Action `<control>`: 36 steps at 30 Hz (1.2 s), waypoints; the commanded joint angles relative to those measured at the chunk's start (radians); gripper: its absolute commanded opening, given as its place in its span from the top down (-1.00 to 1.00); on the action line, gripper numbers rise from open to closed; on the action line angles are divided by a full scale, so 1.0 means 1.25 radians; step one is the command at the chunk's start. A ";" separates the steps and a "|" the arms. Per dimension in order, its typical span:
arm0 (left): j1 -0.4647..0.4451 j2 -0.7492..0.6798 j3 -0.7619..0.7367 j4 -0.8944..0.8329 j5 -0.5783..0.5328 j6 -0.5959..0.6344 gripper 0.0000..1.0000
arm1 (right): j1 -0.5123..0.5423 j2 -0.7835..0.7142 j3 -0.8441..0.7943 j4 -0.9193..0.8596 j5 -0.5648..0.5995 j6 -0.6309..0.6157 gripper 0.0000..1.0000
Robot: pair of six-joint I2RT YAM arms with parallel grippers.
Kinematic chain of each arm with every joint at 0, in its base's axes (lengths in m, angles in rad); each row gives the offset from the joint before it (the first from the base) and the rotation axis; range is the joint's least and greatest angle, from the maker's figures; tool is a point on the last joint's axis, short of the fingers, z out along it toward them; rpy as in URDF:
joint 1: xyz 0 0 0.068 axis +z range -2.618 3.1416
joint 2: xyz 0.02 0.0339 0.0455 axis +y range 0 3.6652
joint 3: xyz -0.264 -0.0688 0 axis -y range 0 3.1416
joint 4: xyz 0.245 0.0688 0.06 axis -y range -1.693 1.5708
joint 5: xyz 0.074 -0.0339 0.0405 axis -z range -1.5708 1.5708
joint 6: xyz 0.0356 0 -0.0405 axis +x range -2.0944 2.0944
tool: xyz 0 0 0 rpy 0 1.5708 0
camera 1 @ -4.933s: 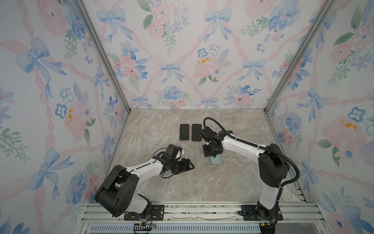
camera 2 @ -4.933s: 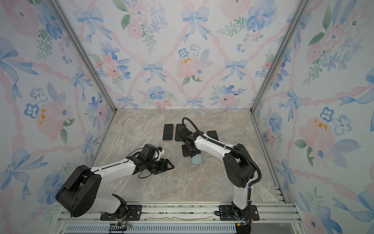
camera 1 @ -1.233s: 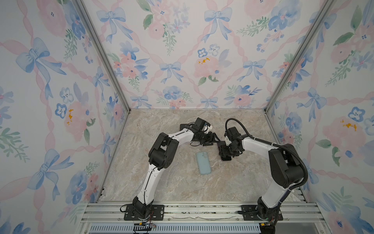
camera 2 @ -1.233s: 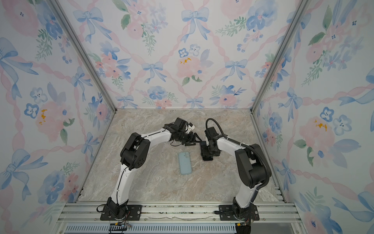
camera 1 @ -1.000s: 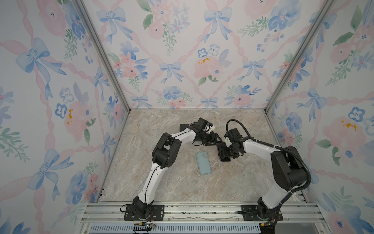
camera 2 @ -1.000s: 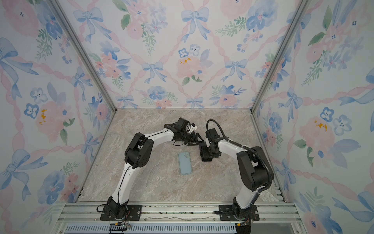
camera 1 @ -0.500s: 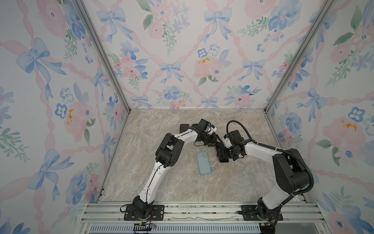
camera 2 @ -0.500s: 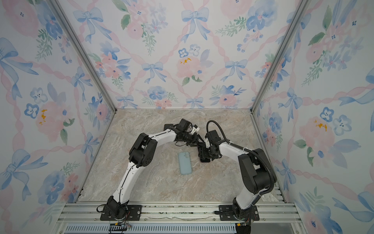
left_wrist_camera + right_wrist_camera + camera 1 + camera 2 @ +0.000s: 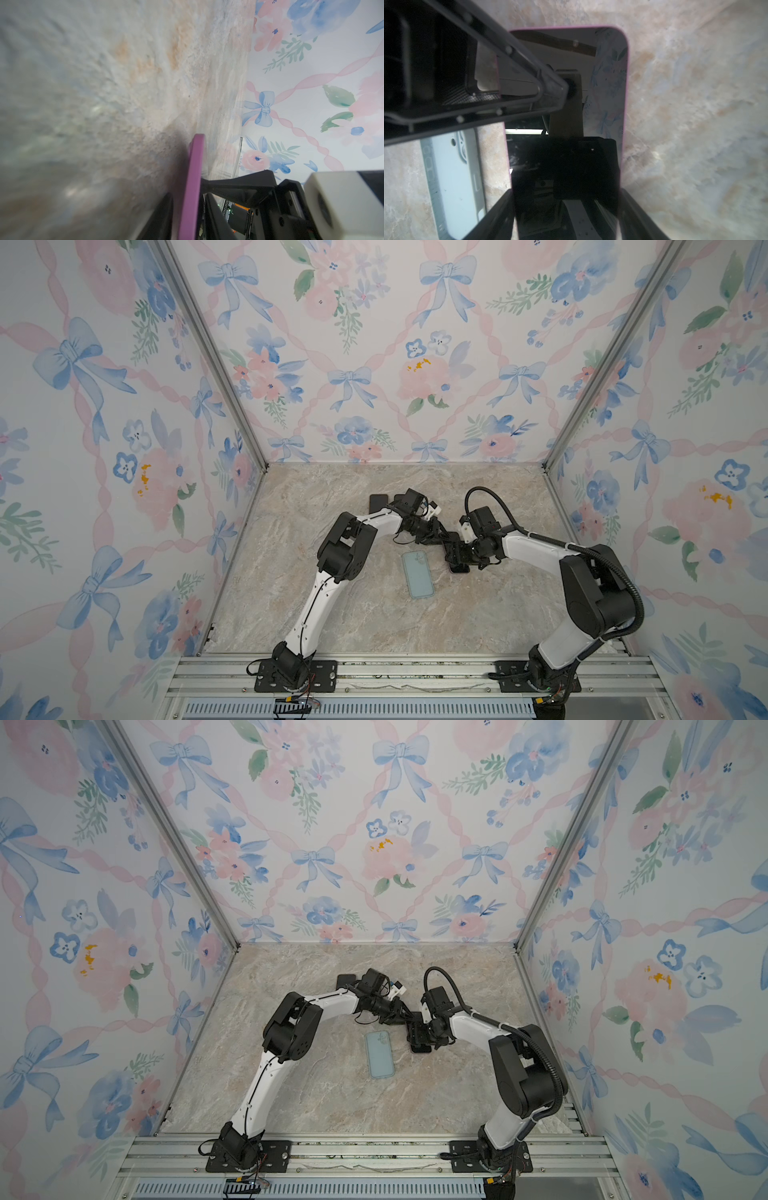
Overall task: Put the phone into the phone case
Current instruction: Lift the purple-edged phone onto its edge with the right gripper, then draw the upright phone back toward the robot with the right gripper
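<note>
The phone (image 9: 608,83), with a black screen and purple rim, is between both grippers in the middle of the table. My right gripper (image 9: 566,207) is shut across its width, a finger on each long side. In both top views the phone's near end (image 9: 458,570) (image 9: 420,1049) and part of its far half show on either side of the right gripper's fingers. My left gripper (image 9: 193,207) (image 9: 446,540) (image 9: 409,1020) straddles the purple edge (image 9: 195,166) at the far end, jaws narrow. Whether both fingers touch it is unclear. The light blue phone case (image 9: 417,574) (image 9: 379,1054) (image 9: 454,176) lies flat, open side up, just left of the phone.
A black phone-like slab (image 9: 378,502) (image 9: 345,981) lies further back, behind the left wrist. The marble tabletop (image 9: 374,622) is walled by floral panels on three sides. The arm bases sit on the metal rail (image 9: 415,672) at the front edge.
The left jaws have narrowed around the phone's far edge over the last second. The right gripper has shifted the phone slightly toward the case, which stays flat where it lay.
</note>
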 commanded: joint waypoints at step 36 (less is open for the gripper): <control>0.032 -0.226 -0.432 0.830 -0.091 -0.581 0.97 | -0.032 -0.689 -0.501 0.451 -0.002 0.895 -0.50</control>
